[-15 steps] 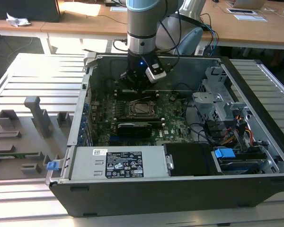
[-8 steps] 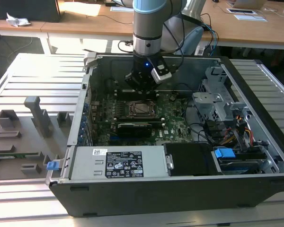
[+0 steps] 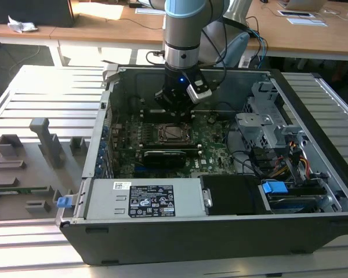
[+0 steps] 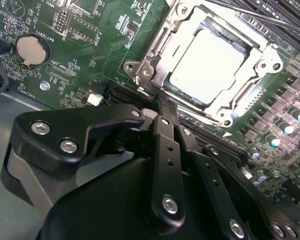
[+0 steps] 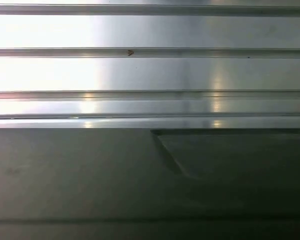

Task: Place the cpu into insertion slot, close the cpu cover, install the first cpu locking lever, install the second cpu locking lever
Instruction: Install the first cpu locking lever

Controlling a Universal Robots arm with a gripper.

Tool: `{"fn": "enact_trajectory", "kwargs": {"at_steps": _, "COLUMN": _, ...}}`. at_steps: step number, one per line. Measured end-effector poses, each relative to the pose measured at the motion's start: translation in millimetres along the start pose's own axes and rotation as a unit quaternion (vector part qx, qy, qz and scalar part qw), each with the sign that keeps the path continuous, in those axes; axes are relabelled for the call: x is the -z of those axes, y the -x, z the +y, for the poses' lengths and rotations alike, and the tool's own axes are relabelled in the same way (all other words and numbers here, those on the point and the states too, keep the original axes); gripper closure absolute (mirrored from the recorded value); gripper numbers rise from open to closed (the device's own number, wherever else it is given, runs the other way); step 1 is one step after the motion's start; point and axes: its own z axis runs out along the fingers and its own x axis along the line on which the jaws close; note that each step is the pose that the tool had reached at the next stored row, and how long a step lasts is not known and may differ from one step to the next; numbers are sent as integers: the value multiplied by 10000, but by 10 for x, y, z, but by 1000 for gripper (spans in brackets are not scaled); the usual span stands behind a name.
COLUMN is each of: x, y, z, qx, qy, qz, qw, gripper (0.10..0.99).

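The cpu [image 4: 210, 62], a pale silvery square, lies in the insertion slot [image 3: 173, 133] on the green motherboard. The cpu cover [image 4: 262, 65], a silver frame with a window, lies flat over the cpu's edges. In the second wrist view my gripper [image 4: 162, 106] has its black fingers [image 4: 166, 145] drawn together, the tips right at the near edge of the socket with nothing between them. A thin metal lever [image 4: 155, 47] runs along one side of the socket. In the exterior view the gripper [image 3: 175, 116] hangs just above the socket's far edge.
The open computer case has tall walls [image 3: 107, 124] all round. A black ribbed heatsink [image 3: 164, 156] sits in front of the socket, a power supply [image 3: 145, 198] nearer still, a drive cage [image 3: 261, 124] and cables at the exterior view's right. Grey fixtures [image 3: 43, 136] stand outside.
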Motion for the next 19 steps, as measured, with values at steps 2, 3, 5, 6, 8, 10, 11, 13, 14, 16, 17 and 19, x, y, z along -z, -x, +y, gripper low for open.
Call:
{"fn": "enact_trajectory", "kwargs": {"at_steps": 2, "x": -1, "y": 0, "z": -9, "qx": 0, "qy": -12, "qz": 0, "qw": 10000, "gripper": 980}}
{"fn": "enact_trajectory", "kwargs": {"at_steps": 3, "x": -3, "y": 0, "z": -14, "qx": 0, "qy": -16, "qz": 0, "qw": 10000, "gripper": 980}}
{"fn": "enact_trajectory", "kwargs": {"at_steps": 5, "x": -8, "y": 0, "z": -23, "qx": 0, "qy": -29, "qz": 0, "qw": 10000, "gripper": 980}}
{"fn": "enact_trajectory", "kwargs": {"at_steps": 6, "x": -17, "y": 0, "z": -24, "qx": 1, "qy": -51, "qz": 0, "qw": 10000, "gripper": 980}}
{"fn": "enact_trajectory", "kwargs": {"at_steps": 8, "x": -37, "y": 21, "z": -24, "qx": 1, "qy": -72, "qz": 5, "qw": 10000, "gripper": 980}}
{"fn": "enact_trajectory", "kwargs": {"at_steps": 10, "x": -43, "y": 49, "z": -24, "qx": 0, "qy": -73, "qz": 5, "qw": 10000, "gripper": 980}}
{"fn": "enact_trajectory", "kwargs": {"at_steps": 11, "x": -45, "y": 64, "z": -23, "qx": 1, "qy": -63, "qz": 3, "qw": 10000, "gripper": 980}}
{"fn": "enact_trajectory", "kwargs": {"at_steps": 13, "x": -39, "y": 67, "z": -22, "qx": 2, "qy": -57, "qz": 1, "qw": 10000, "gripper": 980}}
{"fn": "enact_trajectory", "kwargs": {"at_steps": 14, "x": -20, "y": 70, "z": -20, "qx": 1, "qy": -53, "qz": -5, "qw": 10000, "gripper": 980}}
{"fn": "enact_trajectory", "kwargs": {"at_steps": 16, "x": 54, "y": 70, "z": -29, "qx": 2, "qy": -64, "qz": 2, "qw": 10000, "gripper": 980}}
{"fn": "enact_trajectory", "kwargs": {"at_steps": 17, "x": 86, "y": 70, "z": -59, "qx": 1, "qy": -64, "qz": -2, "qw": 10000, "gripper": 980}}
{"fn": "enact_trajectory", "kwargs": {"at_steps": 19, "x": 86, "y": 66, "z": -176, "qx": 1, "qy": -66, "qz": -4, "qw": 10000, "gripper": 980}}
